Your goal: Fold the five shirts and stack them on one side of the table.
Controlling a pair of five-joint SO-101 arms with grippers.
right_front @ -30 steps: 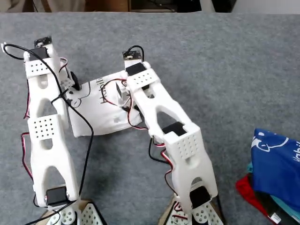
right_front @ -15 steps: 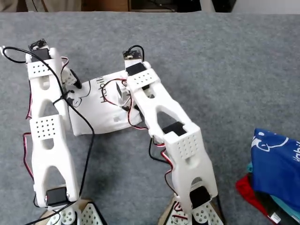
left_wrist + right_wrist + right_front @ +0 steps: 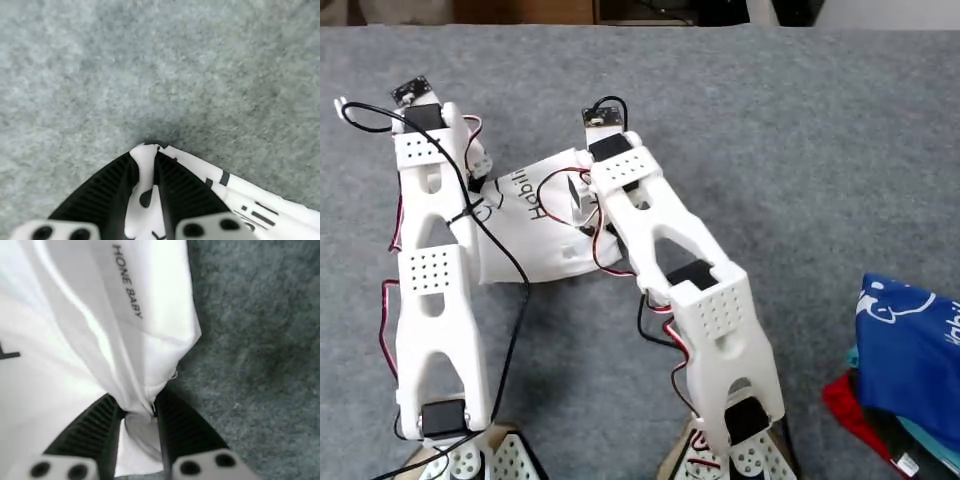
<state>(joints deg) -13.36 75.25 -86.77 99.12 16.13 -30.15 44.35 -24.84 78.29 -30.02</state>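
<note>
Wrist views catch the left gripper (image 3: 145,151) and right gripper (image 3: 137,405) each pinching the white shirt (image 3: 552,252), lying left of centre; the high view adds folded shirts (image 3: 905,365) stacked near right.

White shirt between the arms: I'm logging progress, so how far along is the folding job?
Done: a pile topped by a blue shirt sits at the grey table edge, with red fabric beneath; its count is unclear. In hand: the white printed shirt, pinched by both the left gripper and the right gripper. Left: finishing this fold and adding it to the pile.
</note>
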